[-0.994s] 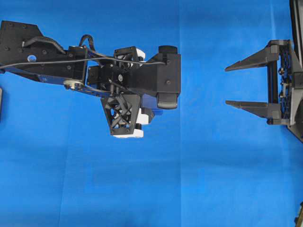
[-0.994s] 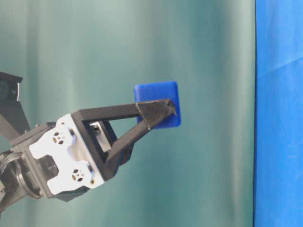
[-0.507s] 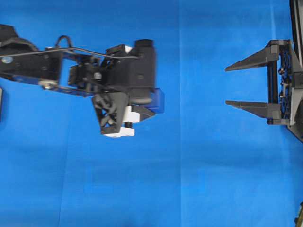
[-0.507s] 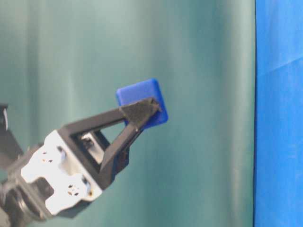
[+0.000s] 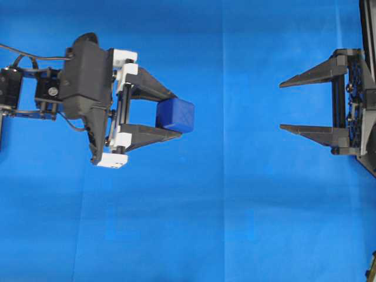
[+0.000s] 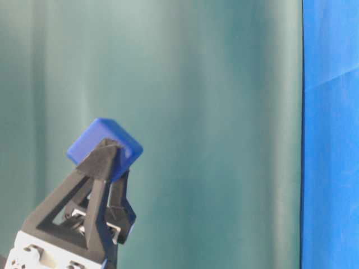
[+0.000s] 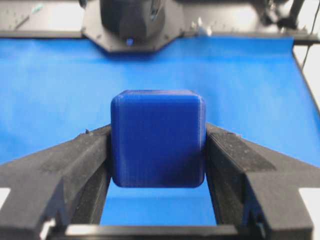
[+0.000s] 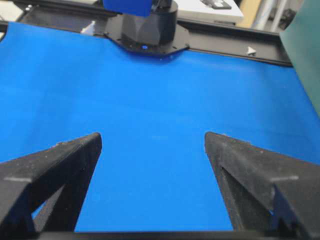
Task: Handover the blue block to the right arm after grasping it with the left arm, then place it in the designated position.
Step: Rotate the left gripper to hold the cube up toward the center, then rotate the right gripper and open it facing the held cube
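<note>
we are gripping the block (image 5: 175, 115) with our left gripper (image 5: 174, 114), jaws part-way closed and pressing on two opposite faces of it. in the left wrist view the block (image 7: 158, 138) is sitting squarely between the two black fingers (image 7: 75, 160), touching both near their tips, with blue cloth (image 7: 50, 100) showing beneath it. in the table-level view the block (image 6: 105, 146) is being held up in the air, tilted, at the top of the left gripper (image 6: 110, 159), against the green curtain (image 6: 213, 112).

our right gripper (image 5: 281, 106) is standing well apart from the block, to its right in the overhead view, jaws spread wide and holding nothing. its fingers (image 5: 308, 73) are pointing toward the block. in the right wrist view we are seeing only cloth (image 8: 150, 125) between the two fingers (image 8: 55, 165) of the right gripper (image 8: 152, 137).
</note>
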Controlling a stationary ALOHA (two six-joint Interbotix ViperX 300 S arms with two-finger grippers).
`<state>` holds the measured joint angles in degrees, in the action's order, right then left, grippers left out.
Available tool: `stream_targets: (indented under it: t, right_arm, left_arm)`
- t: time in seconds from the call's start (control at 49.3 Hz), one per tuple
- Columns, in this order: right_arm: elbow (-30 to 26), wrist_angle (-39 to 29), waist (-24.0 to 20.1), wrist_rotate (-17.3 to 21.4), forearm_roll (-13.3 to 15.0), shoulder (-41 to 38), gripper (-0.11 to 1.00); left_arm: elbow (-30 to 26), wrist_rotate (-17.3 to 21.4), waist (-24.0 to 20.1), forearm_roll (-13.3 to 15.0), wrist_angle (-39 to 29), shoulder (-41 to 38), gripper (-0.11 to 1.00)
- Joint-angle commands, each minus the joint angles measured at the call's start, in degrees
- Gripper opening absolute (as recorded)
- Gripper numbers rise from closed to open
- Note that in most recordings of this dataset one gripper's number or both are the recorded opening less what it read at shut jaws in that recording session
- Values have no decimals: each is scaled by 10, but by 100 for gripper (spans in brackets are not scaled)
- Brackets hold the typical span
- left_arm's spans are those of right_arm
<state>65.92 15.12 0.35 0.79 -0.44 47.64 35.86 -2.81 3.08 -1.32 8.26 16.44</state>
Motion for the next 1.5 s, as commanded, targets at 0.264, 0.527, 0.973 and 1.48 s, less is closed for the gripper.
stream_targets:
  t: [0.264, 0.527, 0.973, 1.48]
  right_arm:
    - [-17, 8, 1, 0, 1, -5, 97]
    - [-24, 6, 0, -12, 29, -6, 97]
    - [-62, -25, 0, -182, 236, 1, 97]
    - [-68, -22, -11, -338, 383, 4, 97]
  left_arm:
    - [-1, -3, -1, 2, 25, 9, 48]
    - [1, -6, -2, 3, 25, 10, 48]
    - [1, -8, -1, 4, 25, 10, 48]
    - [1, -8, -2, 4, 27, 11, 48]
